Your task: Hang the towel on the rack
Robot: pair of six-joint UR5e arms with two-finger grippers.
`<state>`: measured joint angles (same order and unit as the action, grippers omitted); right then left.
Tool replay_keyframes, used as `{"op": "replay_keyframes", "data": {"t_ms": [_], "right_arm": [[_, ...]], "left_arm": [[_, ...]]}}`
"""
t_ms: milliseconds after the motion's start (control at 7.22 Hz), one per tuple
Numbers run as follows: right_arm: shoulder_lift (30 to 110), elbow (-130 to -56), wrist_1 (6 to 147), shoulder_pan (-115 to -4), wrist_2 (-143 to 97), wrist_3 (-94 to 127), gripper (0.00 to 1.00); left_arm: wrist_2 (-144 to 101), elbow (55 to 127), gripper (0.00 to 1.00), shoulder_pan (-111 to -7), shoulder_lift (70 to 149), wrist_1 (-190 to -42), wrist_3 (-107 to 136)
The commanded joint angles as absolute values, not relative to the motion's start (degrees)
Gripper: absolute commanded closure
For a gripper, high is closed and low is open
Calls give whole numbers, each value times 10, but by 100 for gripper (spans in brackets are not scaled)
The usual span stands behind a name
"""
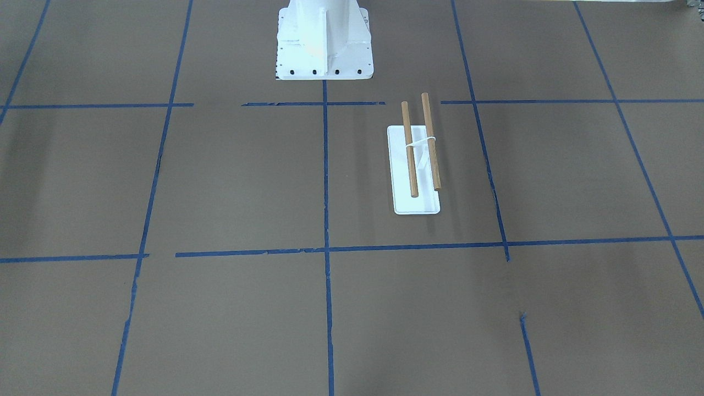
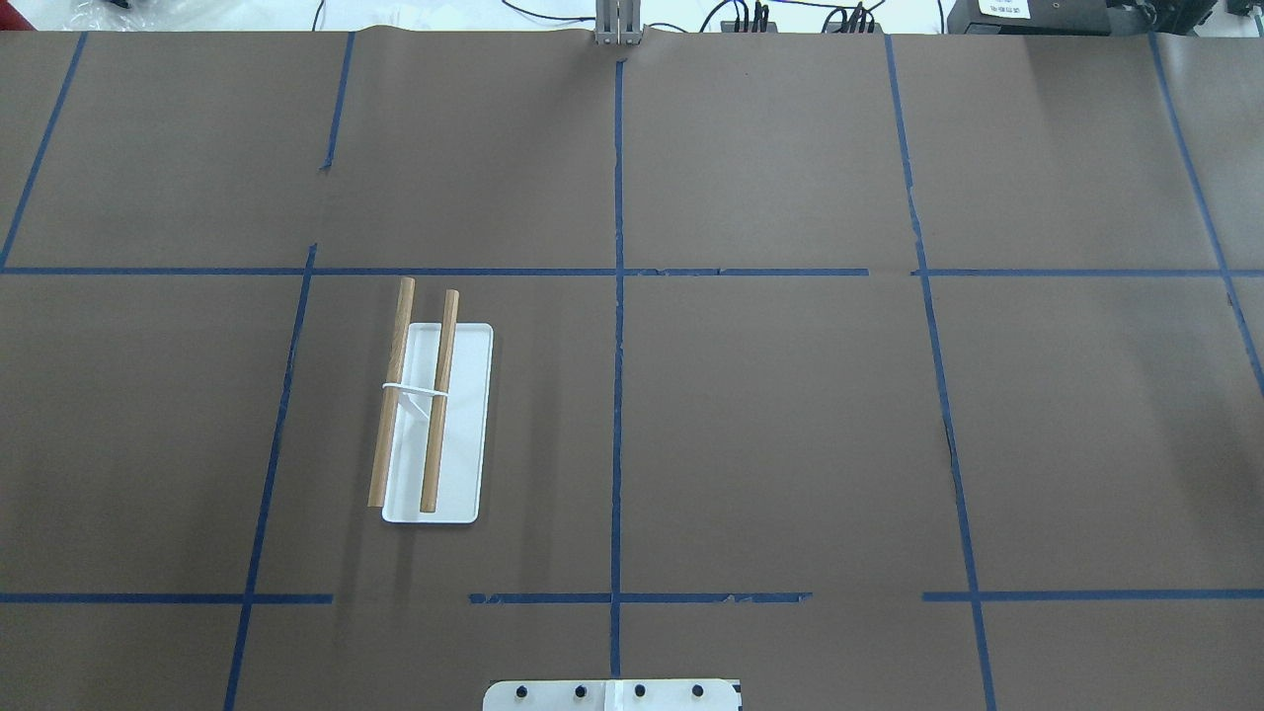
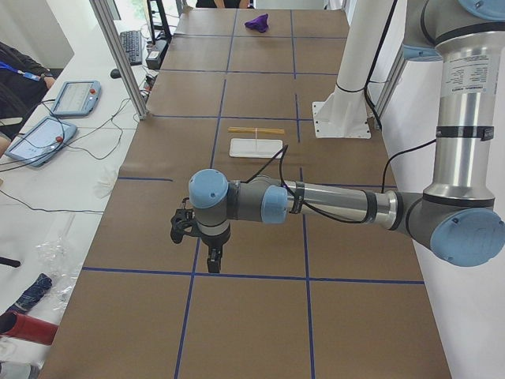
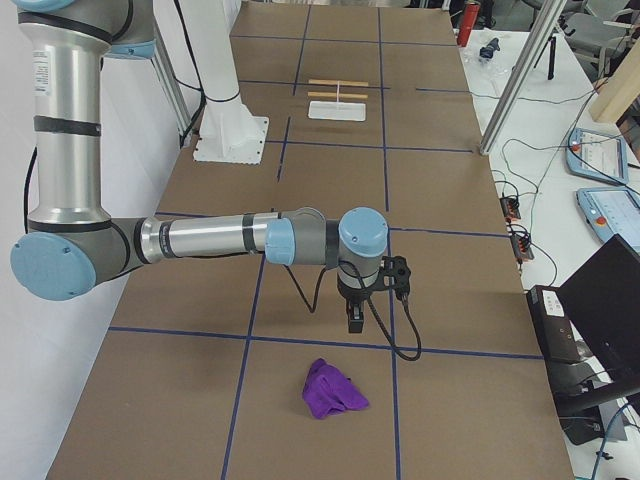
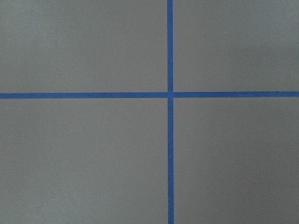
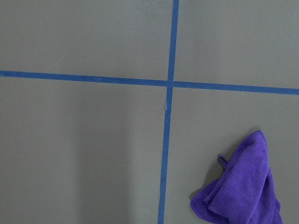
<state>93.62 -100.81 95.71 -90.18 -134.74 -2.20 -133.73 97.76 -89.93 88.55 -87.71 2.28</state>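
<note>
The rack [image 2: 425, 405] stands on the robot's left half of the brown table, with a white base and two bare wooden rods; it also shows in the front view [image 1: 421, 148]. The purple towel [image 4: 333, 390] lies crumpled on the table at the robot's far right end, and in the right wrist view [image 6: 247, 186] at lower right. My right gripper [image 4: 354, 318] hangs pointing down well above the table, short of the towel. My left gripper [image 3: 213, 259] hangs over the table's left end, far from the rack [image 3: 256, 130]. I cannot tell whether either gripper is open or shut.
The white bolted robot pedestal [image 1: 324, 38] stands at the table's robot-side edge. Blue tape lines [image 5: 169, 95] grid the table. A side bench holds tablets [image 3: 47, 134] and cables. A laptop [image 4: 600, 300] and metal frame posts [image 4: 520, 70] stand beyond the far edge.
</note>
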Motion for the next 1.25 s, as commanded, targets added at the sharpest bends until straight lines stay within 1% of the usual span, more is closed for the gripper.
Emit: {"op": "replay_keyframes", "data": {"t_ms": [0,277,415,554,692,831,969,1108], "right_arm": [[935,-1009,957,-902,-1347,-22,0],[933,-1009,956,-901,-1349,-21,0],[922,-1003,925,-894,-1350,-19,0],[924,-946,919,-894,-1359,6,0],[929,-888,845,-893,-1360,4,0],[957,-825,709,-892,-1350,2,0],[960,-748,566,-883,-1340,2,0],[961,-698,503,-852,-1337,3,0]], "left_arm": [[-1338,980,0,-900,886,-877,23],[-1337,993,0,-899,889,-888,23],[-1337,996,0,-898,889,-904,23],[-1338,997,0,-897,890,-907,23],[-1338,998,0,-897,890,-909,23],[-1338,1002,0,-897,890,-915,23],[-1338,1006,0,-897,890,-915,23],[-1338,1010,0,-897,889,-915,23]]}}
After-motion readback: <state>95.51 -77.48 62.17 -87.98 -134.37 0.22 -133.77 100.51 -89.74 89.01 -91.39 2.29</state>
